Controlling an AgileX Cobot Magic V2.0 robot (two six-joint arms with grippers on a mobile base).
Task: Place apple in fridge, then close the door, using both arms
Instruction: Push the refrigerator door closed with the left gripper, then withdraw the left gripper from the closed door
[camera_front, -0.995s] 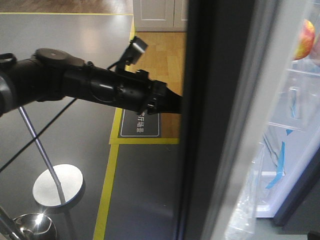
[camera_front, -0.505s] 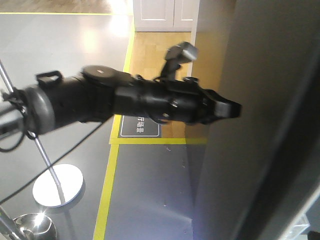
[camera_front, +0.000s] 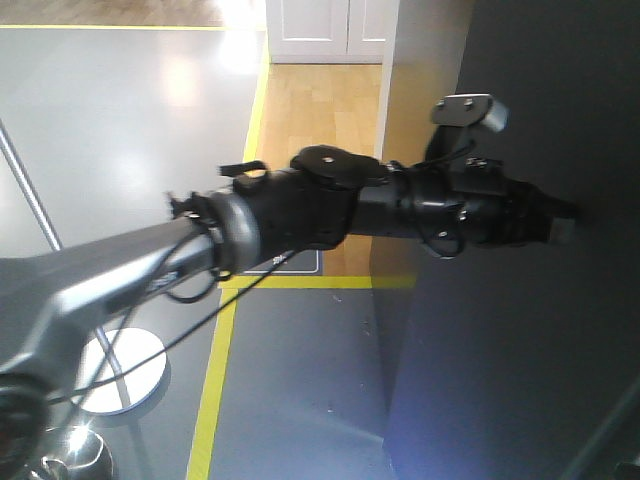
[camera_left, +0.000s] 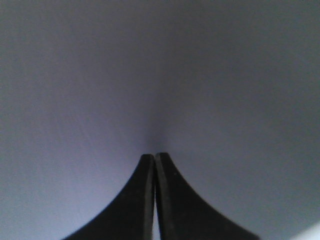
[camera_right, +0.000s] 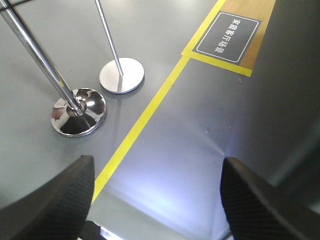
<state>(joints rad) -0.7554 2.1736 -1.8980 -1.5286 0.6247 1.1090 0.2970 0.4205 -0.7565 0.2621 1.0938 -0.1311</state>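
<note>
We press our clenched, empty black left claw (camera_left: 154, 156) tip-first against the flat dark grey-blue fridge door (camera_front: 520, 380), which stands directly ahead at right, while our released right claw (camera_right: 157, 170) hangs clear over the grey floor (camera_right: 165, 130); the apple is out of sight.

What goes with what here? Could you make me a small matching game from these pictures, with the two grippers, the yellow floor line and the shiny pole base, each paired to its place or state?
Things:
1. left gripper
2. right gripper
3. yellow line
4. chrome pole base

Places or states:
A. runs across the grey floor
B. shut, tips against the dark door
C. open, above the floor
D. mirror-shiny dome standing on the floor

Pairs: 1-B, 2-C, 3-A, 4-D
</note>
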